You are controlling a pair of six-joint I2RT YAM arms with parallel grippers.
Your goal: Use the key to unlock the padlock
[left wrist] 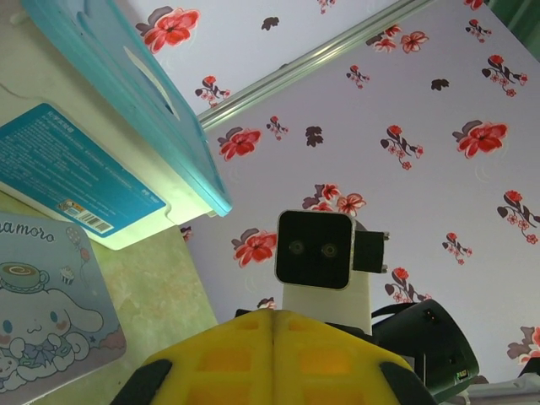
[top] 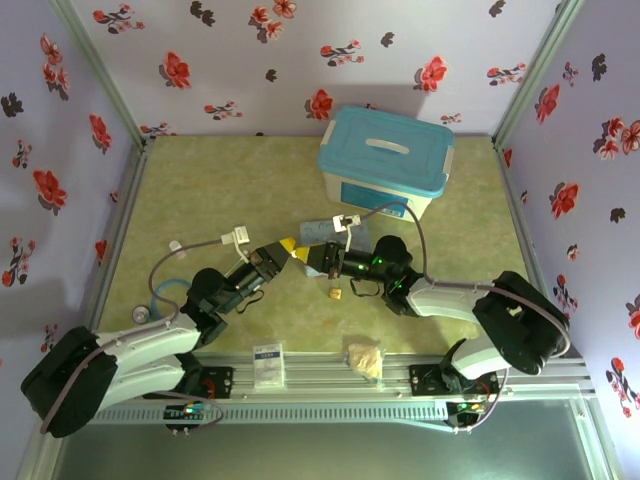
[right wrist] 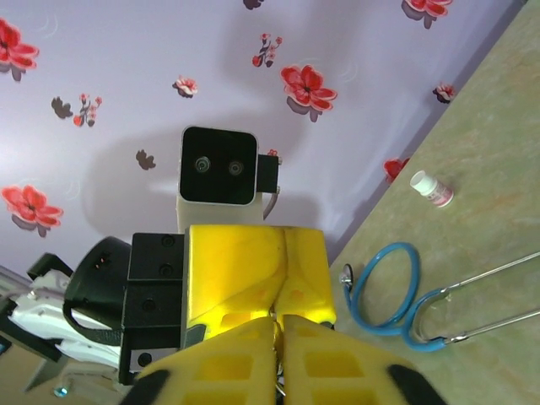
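Yellow fingers of the right gripper [right wrist: 276, 337] were pressed shut, tip to tip with the equally closed left gripper [left wrist: 272, 325]. Whether either pinched the key could not be told. The padlock [top: 335, 293] lay loose on the table [top: 200, 200], at five o'clock from them. This was probably a key regrasp; next, steady the padlock and align the key.

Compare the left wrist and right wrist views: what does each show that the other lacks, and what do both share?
Left wrist, not right wrist: the blue-lidded box and the cartoon tin. Right wrist, not left wrist: the blue stethoscope and a small white bottle. Shared: the flowered wall, the tabletop, and shut yellow fingers up front: the left end effector and the right end effector.
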